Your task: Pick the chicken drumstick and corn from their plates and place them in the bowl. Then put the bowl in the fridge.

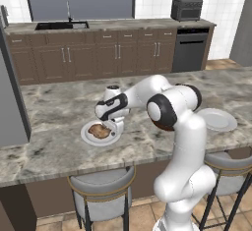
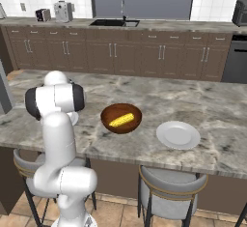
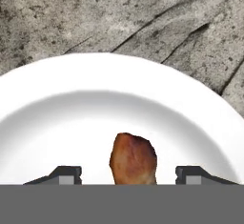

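Nearest the cameras, two round grey cushioned stools (image 1: 101, 188) are tucked under the front edge of a long worktop (image 1: 59, 112) of mottled grey-and-cream stone. The white arm is bending down over this worktop, its claw (image 3: 127, 174) hanging just above a round, flat white plate (image 1: 91, 137). In the hand view, the claw's two small dark fingertips (image 3: 66, 174) are standing wide apart, one on each side of the chicken drumstick (image 3: 133, 158), not touching it and holding nothing. The drumstick is a lumpy, golden-brown piece of roasted meat lying on the smooth plate.

Further along the worktop to the robot's right, a deep, glossy, reddish-brown bowl (image 2: 121, 118) with a wooden look is sitting with the short, bright yellow corn (image 2: 121, 120) cob lying inside it. Just beyond the bowl on that side, a second white plate (image 2: 178, 134) is lying bare.

Across the room, a row of dark brown cabinets (image 1: 98, 53) with slim metal handles is running along the wall, topped by a pale counter with a dark sink (image 1: 61, 26) and a thin faucet. A dark toaster oven (image 1: 186, 9) is sitting at the counter's right end above a black dishwasher (image 1: 190, 49). White tiles are covering the wall behind.
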{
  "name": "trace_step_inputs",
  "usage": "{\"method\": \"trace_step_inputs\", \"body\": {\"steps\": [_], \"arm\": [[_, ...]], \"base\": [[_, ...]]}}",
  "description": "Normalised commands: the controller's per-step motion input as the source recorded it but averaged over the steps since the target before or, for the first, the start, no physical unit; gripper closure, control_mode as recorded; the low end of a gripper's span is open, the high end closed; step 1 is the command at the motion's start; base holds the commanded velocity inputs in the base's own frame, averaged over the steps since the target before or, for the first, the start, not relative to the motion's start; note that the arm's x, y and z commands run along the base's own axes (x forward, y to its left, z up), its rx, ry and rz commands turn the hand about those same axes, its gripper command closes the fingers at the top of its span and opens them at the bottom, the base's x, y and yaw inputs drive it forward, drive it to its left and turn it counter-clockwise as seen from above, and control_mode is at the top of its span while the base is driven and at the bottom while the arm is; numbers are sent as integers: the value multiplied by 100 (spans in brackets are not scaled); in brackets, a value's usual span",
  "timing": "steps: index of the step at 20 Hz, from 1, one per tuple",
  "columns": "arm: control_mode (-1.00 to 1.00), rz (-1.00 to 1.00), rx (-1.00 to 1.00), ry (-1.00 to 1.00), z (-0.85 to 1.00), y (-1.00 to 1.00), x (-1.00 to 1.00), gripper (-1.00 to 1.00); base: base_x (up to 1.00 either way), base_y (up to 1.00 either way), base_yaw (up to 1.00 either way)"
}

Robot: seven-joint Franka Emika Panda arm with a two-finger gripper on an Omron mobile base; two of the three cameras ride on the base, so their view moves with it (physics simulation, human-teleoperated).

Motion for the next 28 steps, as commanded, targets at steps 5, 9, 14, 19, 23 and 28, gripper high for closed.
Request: {"method": "trace_step_inputs", "body": {"steps": [5,9,14,19,23,28], "arm": [[-100,-1,-4,9,-2,1,1,100],[-100,0,-3,8,6,0,0,100],[-100,0,-1,4,24,-1,-3,100],[-100,0,0,0,35,-11,-16,100],[-100,1,5,0,32,-28,-28,100],[-100,4,3,-1,28,-44,-31,100]], "base": [[0,0,0],[0,0,0],[0,0,0],[0,0,0],[0,0,0],[0,0,0]]}}
